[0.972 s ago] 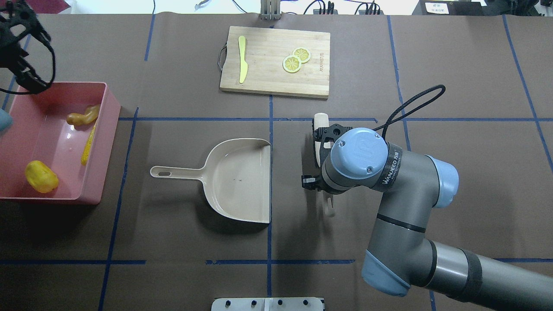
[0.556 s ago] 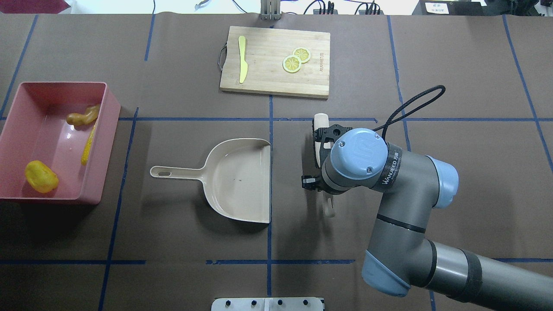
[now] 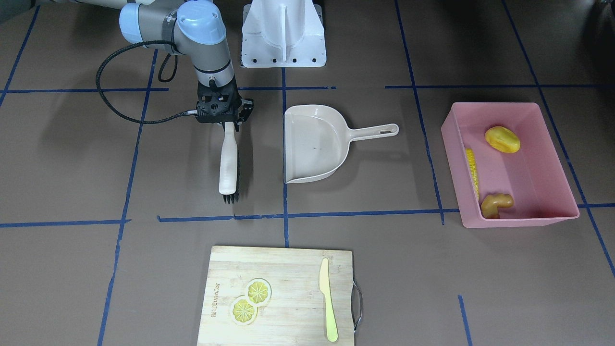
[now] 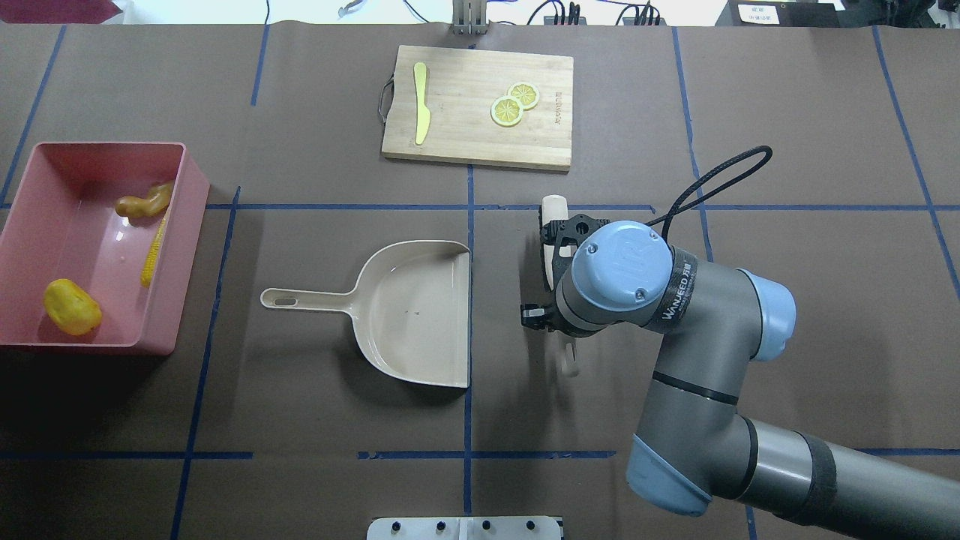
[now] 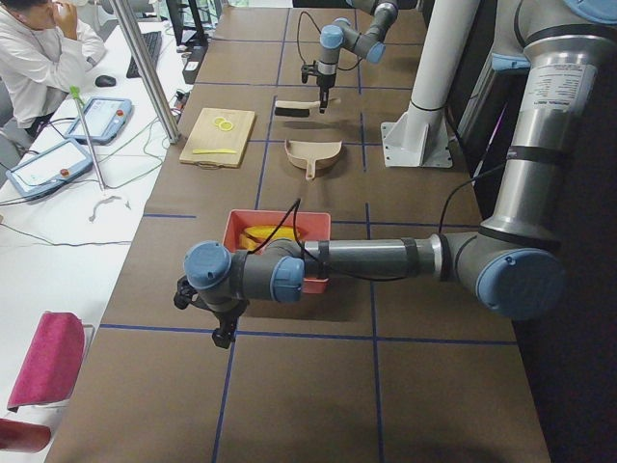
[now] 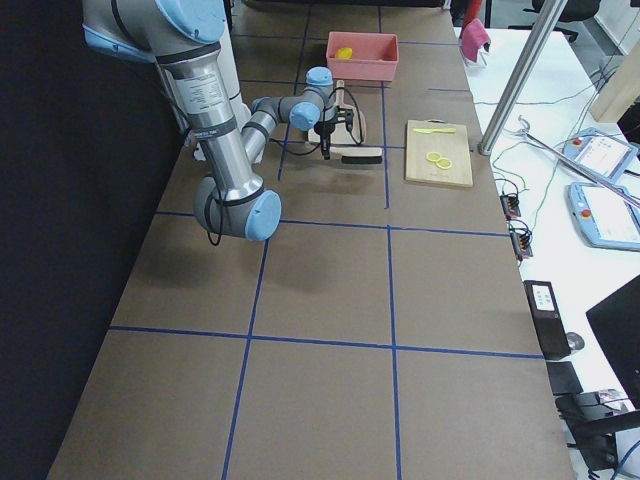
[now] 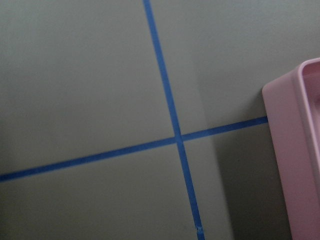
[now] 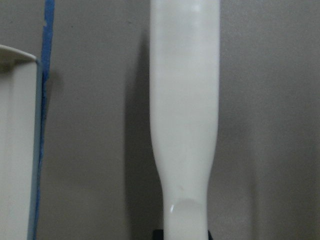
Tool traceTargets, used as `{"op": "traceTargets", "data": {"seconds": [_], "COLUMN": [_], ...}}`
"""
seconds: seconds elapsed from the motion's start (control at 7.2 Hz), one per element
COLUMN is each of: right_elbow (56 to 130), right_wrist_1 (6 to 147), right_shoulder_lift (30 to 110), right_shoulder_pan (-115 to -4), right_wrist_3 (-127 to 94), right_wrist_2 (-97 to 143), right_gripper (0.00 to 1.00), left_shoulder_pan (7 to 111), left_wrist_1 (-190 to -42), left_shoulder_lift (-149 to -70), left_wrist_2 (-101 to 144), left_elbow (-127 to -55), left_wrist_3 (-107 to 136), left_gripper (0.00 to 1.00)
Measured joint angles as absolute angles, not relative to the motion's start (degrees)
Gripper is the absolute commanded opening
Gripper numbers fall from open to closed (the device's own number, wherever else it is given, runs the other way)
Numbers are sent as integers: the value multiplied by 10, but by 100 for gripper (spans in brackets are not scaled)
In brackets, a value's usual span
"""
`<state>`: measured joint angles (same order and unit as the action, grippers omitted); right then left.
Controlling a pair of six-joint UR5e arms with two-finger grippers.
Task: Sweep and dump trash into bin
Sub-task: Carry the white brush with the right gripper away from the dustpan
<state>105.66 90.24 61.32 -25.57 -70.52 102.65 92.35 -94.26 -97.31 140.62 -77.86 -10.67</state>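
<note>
Outside the left edge of the overhead view, the left gripper (image 5: 223, 336) appears only in the side camera, well above the table (image 4: 300, 450) on the near side of the bin; whether its fingers are spread or pressed together cannot be told. At the left edge of the overhead view sits the pink bin (image 4: 191, 255), and all the trash lies inside it: the potato-like lump (image 4: 71, 306) at the lower left of the tub, and the corn cob (image 4: 154, 251) along the right wall with the ginger root (image 4: 142, 202) at its upper end. In the centre of the frame the beige dustpan (image 4: 412, 311) lies flat and empty, its handle pointing left toward the bin. At the upper centre the cutting board (image 4: 465, 127) holds the knife (image 4: 421, 112) and two lemon slices (image 4: 508, 110). Right of centre, the right gripper (image 3: 229, 124) pinches the handle end of the brush (image 4: 556, 206), which lies just right of the dustpan's open edge without touching it. Sweeping and dumping look finished; judging by this, only letting go of the brush and withdrawing the arm seem to be left. A band on the right arm reads "WANJEED" and its blue cap carries a "UR" mark; the stamp on the board is too small to read.
</note>
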Motion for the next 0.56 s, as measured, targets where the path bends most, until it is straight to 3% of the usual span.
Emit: {"op": "traceTargets", "data": {"seconds": [0.56], "right_elbow": [1057], "right_wrist_1": [906], "right_shoulder_lift": [615], "right_shoulder_pan": [-269], "right_wrist_3": [-705], "right_wrist_2": [1051], "right_gripper": [0], "left_shoulder_pan": [922], "left_wrist_1": [-909], "left_shoulder_lift": [-977], "left_wrist_2": [1326], "left_elbow": [-833], "left_wrist_3": [-108], "left_gripper": [100]}}
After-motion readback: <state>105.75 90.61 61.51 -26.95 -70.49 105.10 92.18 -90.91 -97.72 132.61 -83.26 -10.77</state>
